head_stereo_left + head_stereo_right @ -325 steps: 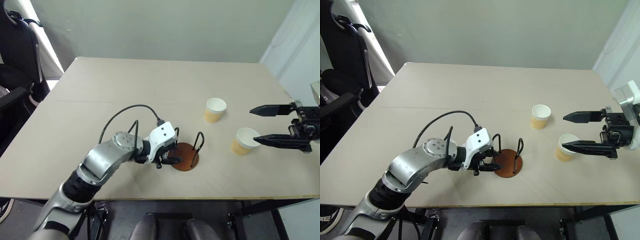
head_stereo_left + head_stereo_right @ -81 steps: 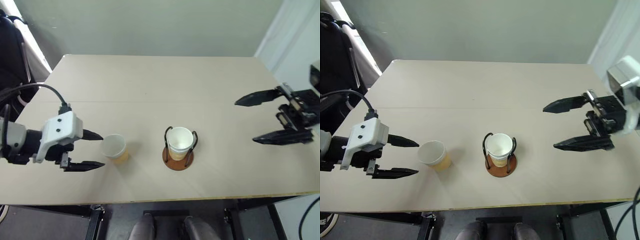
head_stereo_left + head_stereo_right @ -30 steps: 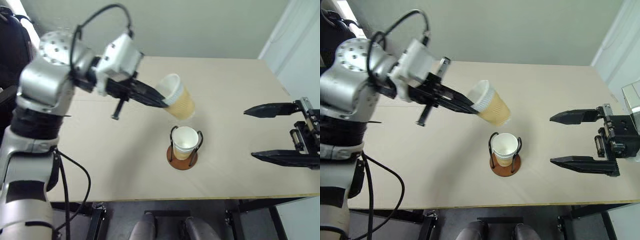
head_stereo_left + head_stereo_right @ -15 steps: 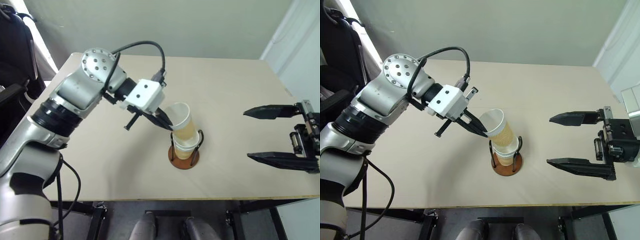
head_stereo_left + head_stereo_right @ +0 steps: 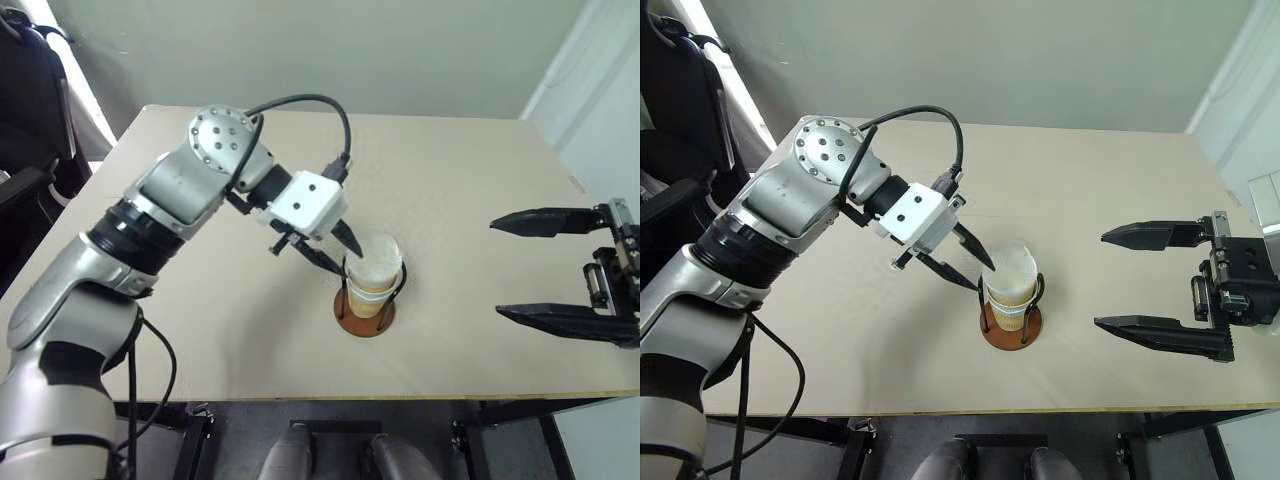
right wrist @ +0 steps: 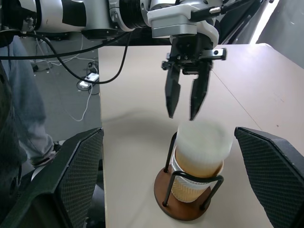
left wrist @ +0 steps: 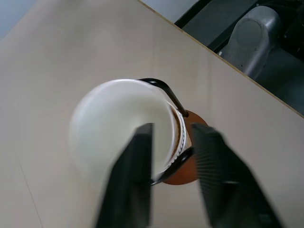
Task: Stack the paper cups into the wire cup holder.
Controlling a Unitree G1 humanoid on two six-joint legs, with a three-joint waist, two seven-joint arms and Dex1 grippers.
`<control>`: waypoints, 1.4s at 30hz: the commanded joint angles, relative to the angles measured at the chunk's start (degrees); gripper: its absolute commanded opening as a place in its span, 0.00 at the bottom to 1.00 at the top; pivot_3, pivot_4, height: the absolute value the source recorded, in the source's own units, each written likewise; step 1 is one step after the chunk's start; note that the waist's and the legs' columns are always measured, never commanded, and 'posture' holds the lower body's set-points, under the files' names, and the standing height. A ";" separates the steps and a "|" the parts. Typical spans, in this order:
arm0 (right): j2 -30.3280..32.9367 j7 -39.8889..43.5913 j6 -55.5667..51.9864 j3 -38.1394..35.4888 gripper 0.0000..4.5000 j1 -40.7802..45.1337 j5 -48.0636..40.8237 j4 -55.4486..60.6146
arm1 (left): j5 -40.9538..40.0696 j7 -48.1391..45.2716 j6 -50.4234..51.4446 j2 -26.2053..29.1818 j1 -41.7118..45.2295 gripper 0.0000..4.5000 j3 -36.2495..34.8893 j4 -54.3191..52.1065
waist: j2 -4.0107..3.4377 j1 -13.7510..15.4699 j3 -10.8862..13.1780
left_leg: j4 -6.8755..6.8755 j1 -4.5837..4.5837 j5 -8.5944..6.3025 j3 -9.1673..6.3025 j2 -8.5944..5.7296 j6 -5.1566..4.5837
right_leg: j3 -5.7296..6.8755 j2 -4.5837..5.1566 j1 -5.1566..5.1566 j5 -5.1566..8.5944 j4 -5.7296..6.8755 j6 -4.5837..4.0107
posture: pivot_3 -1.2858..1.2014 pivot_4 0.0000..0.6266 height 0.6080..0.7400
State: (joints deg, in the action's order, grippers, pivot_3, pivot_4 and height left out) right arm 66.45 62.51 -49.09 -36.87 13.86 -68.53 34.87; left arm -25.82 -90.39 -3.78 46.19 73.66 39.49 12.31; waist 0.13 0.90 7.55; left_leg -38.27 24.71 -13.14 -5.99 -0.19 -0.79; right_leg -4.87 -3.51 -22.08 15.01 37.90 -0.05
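Observation:
The paper cups stand nested upright inside the wire cup holder near the middle of the table. The top cup looks smeared and rides high in the cup below it. My left gripper hangs just to the left of the top cup's rim, angled down, open, with nothing between its fingers. In the left wrist view the white inside of the top cup lies beyond the two fingertips. My right gripper stands wide open at the table's right side, well apart from the holder.
The tan table has its front edge close below the holder. A black chair stands off the table's left side. A black cable loops above my left wrist.
Half a second ago the left gripper held the top cup tilted over the holder. Now its fingers have parted and the cup has dropped into the stack. The right gripper has not moved.

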 commanded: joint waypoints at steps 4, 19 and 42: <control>0.98 0.43 2.03 1.50 1.00 1.26 0.70 -0.55 | 3.63 -1.09 0.55 -4.43 1.86 0.93 -7.00 4.53 | 0.00 0.05 0.00 | -0.03 0.02 0.00 0.00 0.00 0.00 | 0.00 0.00 0.00 -0.02 0.00 0.03 | 0.52 0.24 1.00; 2.80 19.02 16.55 11.04 1.00 -2.56 21.87 -24.89 | -8.32 4.56 29.06 20.43 -37.63 1.00 -43.96 -14.52 | -0.23 -0.70 -0.14 | 0.01 0.23 0.10 0.15 0.03 0.13 | -0.14 -0.03 -0.40 -0.03 0.03 0.16 | 0.52 0.24 1.00; 3.66 29.33 20.28 19.15 1.00 10.66 29.47 -39.65 | -12.39 10.35 37.83 20.98 -60.10 1.00 -62.85 -16.15 | -0.25 -0.50 -0.15 | 0.33 -0.66 -0.06 0.13 0.06 0.13 | -0.03 0.00 0.28 -0.15 0.13 -0.62 | 0.52 0.24 1.00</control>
State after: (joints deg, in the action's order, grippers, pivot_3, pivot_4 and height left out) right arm 69.25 91.45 -28.87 -17.02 23.31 -39.04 -5.03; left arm -38.21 -80.56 34.06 66.56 12.71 -21.76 -3.38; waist -0.13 0.40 7.40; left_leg -37.92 24.06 -13.20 -5.86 -0.12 -0.65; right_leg -4.90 -3.51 -21.82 14.87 38.03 -0.68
